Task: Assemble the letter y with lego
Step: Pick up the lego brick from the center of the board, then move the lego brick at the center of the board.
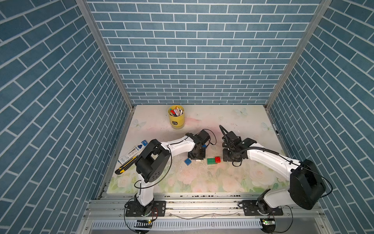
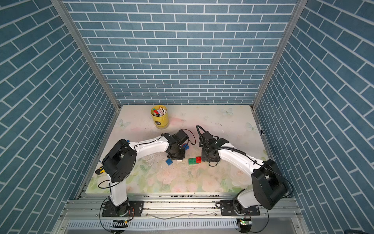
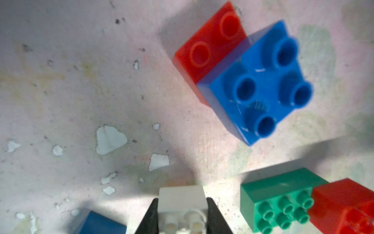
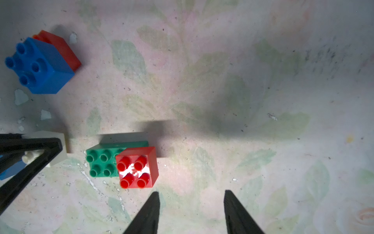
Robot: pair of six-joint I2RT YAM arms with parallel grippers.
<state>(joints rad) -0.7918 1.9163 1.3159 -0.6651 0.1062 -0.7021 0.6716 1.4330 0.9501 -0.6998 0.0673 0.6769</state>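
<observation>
Gripping the white brick (image 3: 180, 193) just left of the green bar (image 4: 101, 160), the left jaws are closed; the right jaws stand open, empty. A red brick (image 4: 137, 168) caps the bar's right end. A blue-red pair (image 4: 44, 66) sits farther back, and a blue brick (image 1: 187, 161) lies loose at left. Most of the joining looks undone.

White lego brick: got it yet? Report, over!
Left gripper shut on white studded plastic brick. Right gripper open, empty. Long green plastic brick nearby, red square brick on it; nothing between.

We see a red brick (image 2: 198, 159) sitting on one end of the green brick (image 2: 191, 161); a blue brick (image 2: 169, 161) lies apart.
</observation>
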